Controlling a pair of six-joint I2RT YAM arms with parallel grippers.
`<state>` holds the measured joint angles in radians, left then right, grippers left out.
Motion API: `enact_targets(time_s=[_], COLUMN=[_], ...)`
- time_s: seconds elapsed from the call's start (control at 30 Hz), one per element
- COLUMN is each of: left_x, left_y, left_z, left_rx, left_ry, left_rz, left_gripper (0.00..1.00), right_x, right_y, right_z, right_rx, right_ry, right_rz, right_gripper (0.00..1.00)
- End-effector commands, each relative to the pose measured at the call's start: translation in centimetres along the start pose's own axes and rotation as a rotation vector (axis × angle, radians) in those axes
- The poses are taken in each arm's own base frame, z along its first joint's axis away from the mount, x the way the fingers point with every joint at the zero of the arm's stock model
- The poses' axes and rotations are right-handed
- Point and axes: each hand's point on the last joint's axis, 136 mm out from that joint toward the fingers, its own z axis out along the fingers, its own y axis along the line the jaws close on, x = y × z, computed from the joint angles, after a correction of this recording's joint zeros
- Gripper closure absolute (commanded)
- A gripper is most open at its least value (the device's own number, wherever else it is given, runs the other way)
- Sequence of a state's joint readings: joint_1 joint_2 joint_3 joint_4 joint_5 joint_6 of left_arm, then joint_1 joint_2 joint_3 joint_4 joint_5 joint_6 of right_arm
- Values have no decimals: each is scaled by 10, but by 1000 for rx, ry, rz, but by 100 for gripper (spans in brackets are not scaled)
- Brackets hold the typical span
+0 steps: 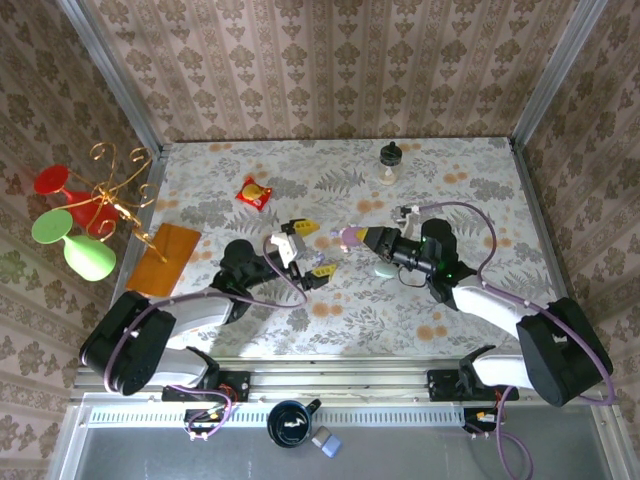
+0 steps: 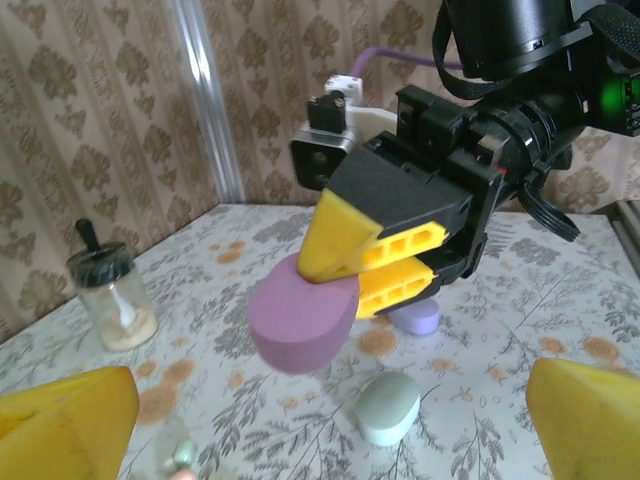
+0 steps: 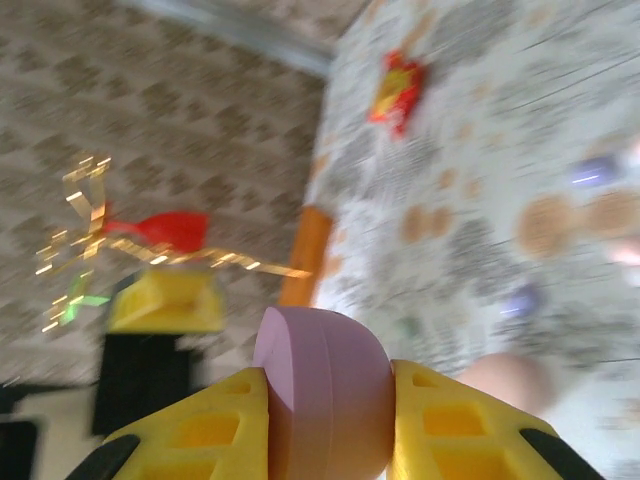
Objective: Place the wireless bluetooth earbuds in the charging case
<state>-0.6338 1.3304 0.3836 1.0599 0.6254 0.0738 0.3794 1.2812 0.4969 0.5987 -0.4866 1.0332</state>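
No legible text, brand, number or sign found in any view. Red-yellow packet (image 1: 253, 193) on table (image 1: 470, 190) bore print, too small in top view, blurred in right wrist view: unreadable.

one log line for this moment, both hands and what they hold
right hand: shut on lilac case, held above table | left hand: open | mint case: lying on table

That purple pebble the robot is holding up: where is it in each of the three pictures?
Top external: the purple case is near the centre, in the right pincer.
Left wrist: purple case mid-picture, clamped by that pincer.
Right wrist: purple case bottom centre, squeezed from both sides.
Shared landmark: the floral table.
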Motion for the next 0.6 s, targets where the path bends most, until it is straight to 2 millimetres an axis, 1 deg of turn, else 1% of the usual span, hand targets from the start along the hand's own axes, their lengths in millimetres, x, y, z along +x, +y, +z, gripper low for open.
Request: enact_targets(time_s=[0.0,0.03,0.13,0.17,0.23,0.27,0.33,0.4,0.57], left_x=[24,31,50,56,65,70,76,82,102], left_y=[9,12,20,22,28,30,27,22,15], left_z=[-9,-11,-17,-19,-22,-23,-23,-22,-24], left_rx=[-103,-137,-211,-233,-276,-297,-306,-312,-333], left_ry=[97,125,206,232,272,297,334,372,492], left_rz=[-65,-75,-96,-105,-133,-148,-146,-128,-122], left_gripper=[0,0,0,0,0,0,0,0,0], right_x=[-22,-28,-46,-52,-60,-65,-72,-79,-84], right_y=[-45,-55,-71,-80,-105,-113,-124,-132,-158], right_z=[-7,-8,-7,-6,-5,-4,0,7,26], right_rx=[212,271,360,406,531,580,630,653,704], right_ry=[-106,-122,-166,-178,-174,-182,-197,-208,-183], right_rz=[-117,-142,-169,-159,-125,-118,-104,-88,-19], right_gripper=[82,82,82,82,83,83,83,83,83])
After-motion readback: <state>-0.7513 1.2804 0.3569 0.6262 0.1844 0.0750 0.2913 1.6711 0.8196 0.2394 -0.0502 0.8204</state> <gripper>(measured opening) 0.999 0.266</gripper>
